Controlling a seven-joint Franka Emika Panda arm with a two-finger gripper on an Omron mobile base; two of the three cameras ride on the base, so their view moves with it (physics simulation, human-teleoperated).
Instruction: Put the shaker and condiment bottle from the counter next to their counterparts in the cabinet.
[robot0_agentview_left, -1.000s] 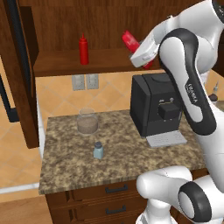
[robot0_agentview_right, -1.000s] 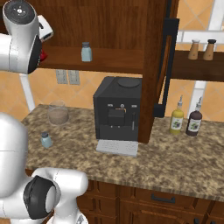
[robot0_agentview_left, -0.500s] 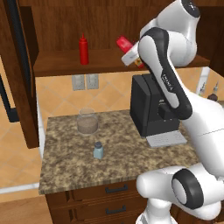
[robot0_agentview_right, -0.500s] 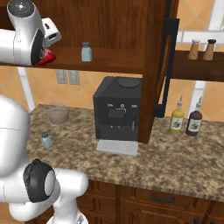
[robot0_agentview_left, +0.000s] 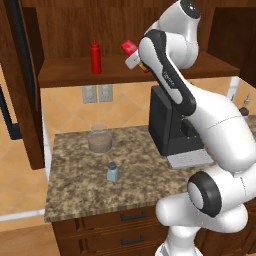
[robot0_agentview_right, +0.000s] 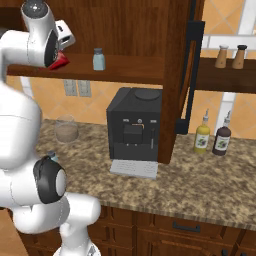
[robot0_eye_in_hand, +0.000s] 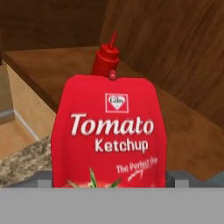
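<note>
Ketchup bottle (robot0_eye_in_hand: 109, 135) sits between the hand's (robot0_agentview_left: 134, 56) wide-set jaws, grasped, held up at shelf height in the cabinet (robot0_agentview_left: 65, 30); in the hand view its red label face hides the fingertips and its base is cut off; from the left base view its red end shows on one side of the hand and a small part on the other; from the right base view only a red corner (robot0_agentview_right: 59, 61) peeks from under the wrist; squeeze bottle (robot0_agentview_left: 95, 56) stands upright on the shelf (robot0_agentview_left: 70, 75), its nozzle (robot0_eye_in_hand: 106, 59) showing just above the held bottle; one shaker (robot0_agentview_left: 112, 172) stands on the desk (robot0_agentview_left: 80, 190) near a glass jar (robot0_agentview_left: 99, 138); its twin (robot0_agentview_right: 99, 59) stands on the shelf; coffee machine (robot0_agentview_right: 135, 130) is partly hidden by the arm in the left base view.
</note>
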